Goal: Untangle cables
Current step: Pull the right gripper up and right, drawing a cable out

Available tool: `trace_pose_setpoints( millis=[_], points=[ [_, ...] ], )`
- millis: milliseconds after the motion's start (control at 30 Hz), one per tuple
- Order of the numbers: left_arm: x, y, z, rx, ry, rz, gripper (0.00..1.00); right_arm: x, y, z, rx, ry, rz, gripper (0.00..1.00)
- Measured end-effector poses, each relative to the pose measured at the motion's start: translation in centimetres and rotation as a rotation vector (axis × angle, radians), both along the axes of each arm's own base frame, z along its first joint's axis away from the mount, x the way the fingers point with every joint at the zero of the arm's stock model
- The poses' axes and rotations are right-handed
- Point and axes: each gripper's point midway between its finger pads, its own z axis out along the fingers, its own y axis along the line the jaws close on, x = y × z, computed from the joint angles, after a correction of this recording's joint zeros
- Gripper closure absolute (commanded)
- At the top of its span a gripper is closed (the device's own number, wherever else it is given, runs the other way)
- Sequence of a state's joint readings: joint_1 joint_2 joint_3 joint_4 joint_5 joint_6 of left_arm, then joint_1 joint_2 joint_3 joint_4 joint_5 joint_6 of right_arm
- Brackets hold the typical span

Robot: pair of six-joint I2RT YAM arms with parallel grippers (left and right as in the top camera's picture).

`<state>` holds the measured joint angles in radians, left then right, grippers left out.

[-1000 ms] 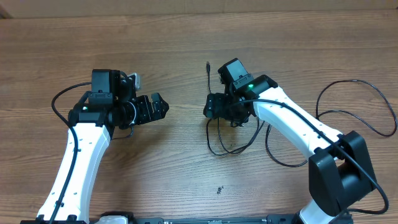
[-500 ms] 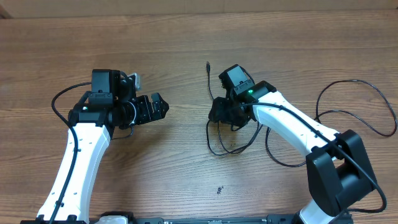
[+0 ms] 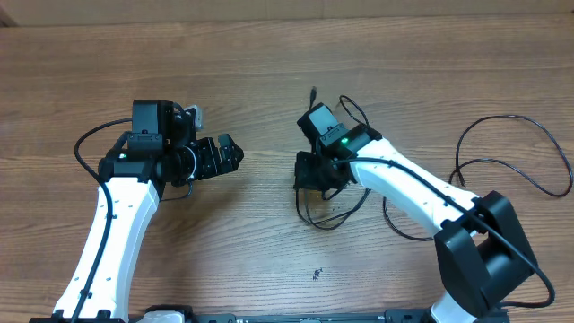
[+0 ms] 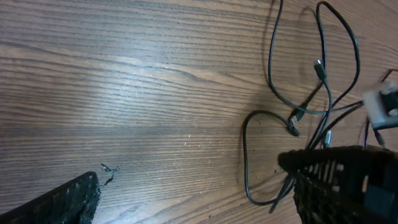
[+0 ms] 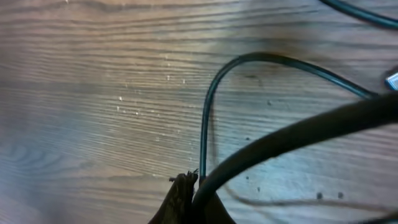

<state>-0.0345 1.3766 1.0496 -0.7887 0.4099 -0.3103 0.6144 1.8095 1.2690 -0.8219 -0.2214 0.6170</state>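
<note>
Several thin black cables (image 3: 327, 213) lie tangled on the wooden table, right of centre. One plug end (image 3: 312, 92) points toward the far side. My right gripper (image 3: 307, 178) is down on the left edge of the tangle. In the right wrist view it (image 5: 194, 190) is shut on a thin cable (image 5: 204, 130) that runs straight into its tips. A thicker blurred cable (image 5: 298, 142) crosses close in front. My left gripper (image 3: 230, 152) hangs open to the left, apart from the tangle. In its own view the left gripper (image 4: 199, 199) is open with cable loops (image 4: 297, 109) and silver-tipped plugs ahead.
A big black cable loop (image 3: 525, 152) lies on the table at the right, beside the right arm's base (image 3: 484, 251). A small dark speck (image 3: 317, 274) sits on the wood near the front. Bare wooden table (image 3: 260, 54) runs along the far side.
The right gripper has closed on a cable at the tangle's left edge and shifted a little left. The plug end and a loop behind it moved. The left arm stayed still.
</note>
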Motion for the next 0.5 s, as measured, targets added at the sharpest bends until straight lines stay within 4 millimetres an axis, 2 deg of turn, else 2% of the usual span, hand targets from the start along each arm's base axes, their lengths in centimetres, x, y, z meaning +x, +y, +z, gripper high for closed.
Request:
trace_pose_setpoints(
  millis=[67, 100, 167, 200, 233, 300, 333, 367, 400, 433, 467, 500],
  points=[
    [0.0, 0.0, 0.0, 0.0, 0.0, 0.0, 0.0, 0.6, -0.3, 1.3, -0.002, 0.005, -0.017, 0.96],
    [0.0, 0.0, 0.0, 0.0, 0.002, 0.0, 0.0, 1.2, -0.4, 2.6, -0.001, 0.002, -0.029, 0.96],
    [0.0, 0.0, 0.0, 0.0, 0.001, 0.0, 0.0, 3.2, -0.1, 5.9, 0.033, -0.044, -0.049, 0.96],
    [0.0, 0.0, 0.0, 0.0, 0.001, 0.0, 0.0, 4.4, 0.3, 8.2, 0.061, -0.084, -0.053, 0.96],
    [0.0, 0.0, 0.0, 0.0, -0.002, 0.0, 0.0, 6.1, 0.8, 11.7, 0.107, -0.155, -0.058, 0.96],
    [0.0, 0.0, 0.0, 0.0, 0.0, 0.0, 0.01, 8.0, 1.3, 17.2, 0.175, -0.259, -0.063, 0.96],
    [0.0, 0.0, 0.0, 0.0, 0.0, 0.0, 0.0, 9.0, 1.7, 21.1, 0.227, -0.34, -0.065, 0.96],
    [0.1, 0.0, 0.0, 0.0, -0.002, 0.0, 0.0, 9.5, 2.0, 25.1, 0.279, -0.422, -0.062, 0.96],
    [0.0, 0.0, 0.0, 0.0, 0.0, 0.0, 0.0, 9.8, 2.1, 27.7, 0.313, -0.479, -0.061, 0.96],
    [0.0, 0.0, 0.0, 0.0, 0.001, 0.0, 0.0, 9.8, 2.1, 31.0, 0.358, -0.548, -0.06, 0.96],
    [0.0, 0.0, 0.0, 0.0, -0.002, 0.0, 0.0, 9.6, 2.0, 35.7, 0.424, -0.652, -0.058, 0.96],
    [0.0, 0.0, 0.0, 0.0, 0.0, 0.0, 0.0, 9.1, 1.8, 38.5, 0.462, -0.711, -0.058, 0.96]
  ],
)
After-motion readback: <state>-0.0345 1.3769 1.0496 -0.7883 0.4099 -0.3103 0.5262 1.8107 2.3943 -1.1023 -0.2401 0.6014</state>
